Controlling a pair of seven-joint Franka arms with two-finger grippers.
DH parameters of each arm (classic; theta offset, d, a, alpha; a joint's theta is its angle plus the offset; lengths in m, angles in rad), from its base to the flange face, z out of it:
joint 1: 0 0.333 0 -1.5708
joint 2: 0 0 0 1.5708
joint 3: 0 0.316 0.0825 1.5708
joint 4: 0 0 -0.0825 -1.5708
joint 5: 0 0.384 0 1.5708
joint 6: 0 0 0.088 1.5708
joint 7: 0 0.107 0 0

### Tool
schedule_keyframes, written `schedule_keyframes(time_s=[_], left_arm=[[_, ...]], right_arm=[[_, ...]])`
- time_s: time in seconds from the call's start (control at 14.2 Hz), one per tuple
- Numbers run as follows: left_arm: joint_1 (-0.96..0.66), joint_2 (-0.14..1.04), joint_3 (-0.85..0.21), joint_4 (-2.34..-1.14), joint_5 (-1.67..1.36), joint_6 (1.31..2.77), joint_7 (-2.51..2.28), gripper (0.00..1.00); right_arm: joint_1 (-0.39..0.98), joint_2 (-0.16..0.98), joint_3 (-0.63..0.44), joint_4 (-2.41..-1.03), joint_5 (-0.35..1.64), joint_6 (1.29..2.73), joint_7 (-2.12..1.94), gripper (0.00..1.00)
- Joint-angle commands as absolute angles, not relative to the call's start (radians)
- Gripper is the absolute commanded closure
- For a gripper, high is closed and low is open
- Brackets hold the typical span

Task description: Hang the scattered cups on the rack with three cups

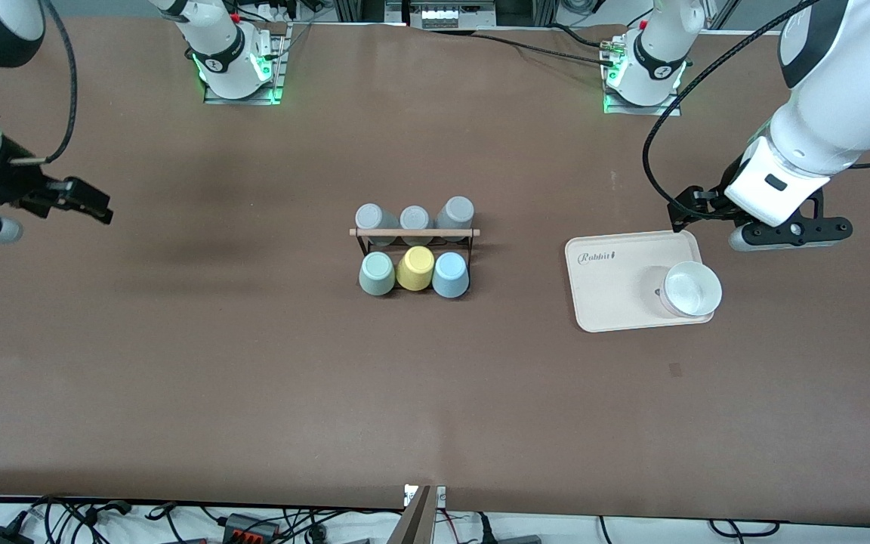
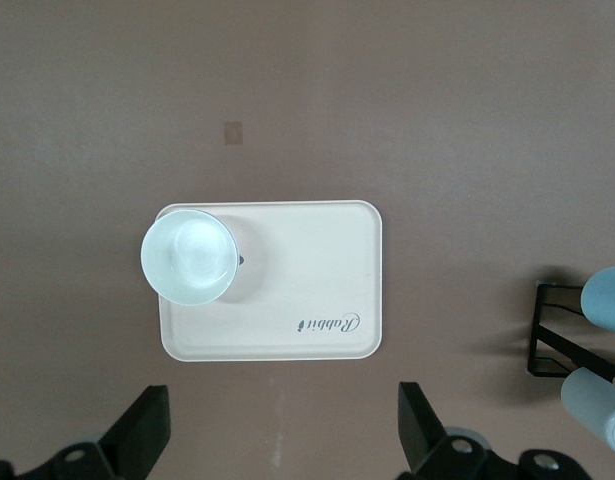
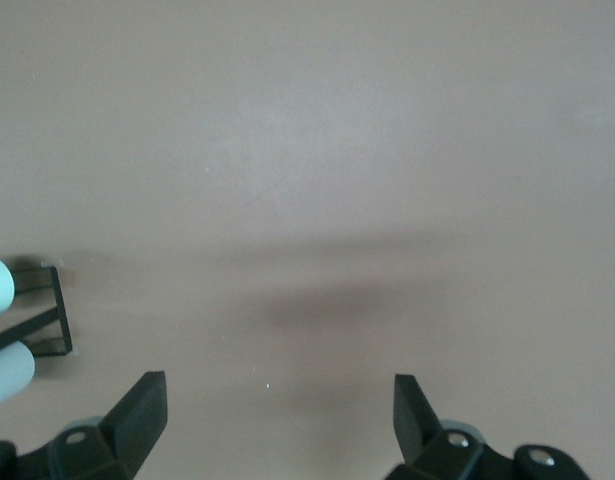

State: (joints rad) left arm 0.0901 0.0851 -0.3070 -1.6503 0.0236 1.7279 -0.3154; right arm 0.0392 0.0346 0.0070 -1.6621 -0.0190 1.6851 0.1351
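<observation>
Over the cream tray's [image 1: 616, 298] edge toward the left arm's end of the counter [image 1: 254, 378] hangs the left claw [image 2: 284, 425], its two black fingers [image 2: 147, 425] spread wide with nothing between them. Below it, the left wrist view shows the tray flat on the counter, a script word printed at one corner and a white bowl [image 2: 189, 256] sitting upright in another. The right claw [image 3: 277, 415] hangs over bare brown counter near the right arm's end, well apart from everything, and it too is spread wide and holds nothing.

Midway between the two arms stands the rack [image 1: 414, 234], a small black wire frame topped by a pale wooden dowel. Six small handleless tumblers sit on it in two rows of three. In the row nearer the front camera are the sage-green cup [image 1: 377, 273] toward the right arm's end, the yellow cup [image 1: 415, 268] in the middle, and the light blue cup [image 1: 450, 274] toward the left arm's end, all just beside one another with their bottoms tilted up. Three grey cups [image 1: 414, 219] fill the farther row. Both wrist views catch an end of the black frame with two pale cups on it.
</observation>
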Motion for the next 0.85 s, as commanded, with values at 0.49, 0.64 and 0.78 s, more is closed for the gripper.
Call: schedule_keyframes(time_s=[0.49,0.64,0.78], left_arm=[[0.103,0.081,-0.314,-1.64,0.015,1.724,-0.298,0.0],[0.103,0.081,-0.314,-1.64,0.015,1.724,-0.298,0.0],[0.103,0.081,-0.314,-1.64,0.015,1.724,-0.298,0.0]], right_arm=[[0.026,0.052,0.02,-1.591,-0.022,1.687,0.121,0.0],[0.023,0.052,0.02,-1.585,-0.025,1.674,0.11,0.0],[0.023,0.052,0.02,-1.58,-0.025,1.661,0.113,0.0]])
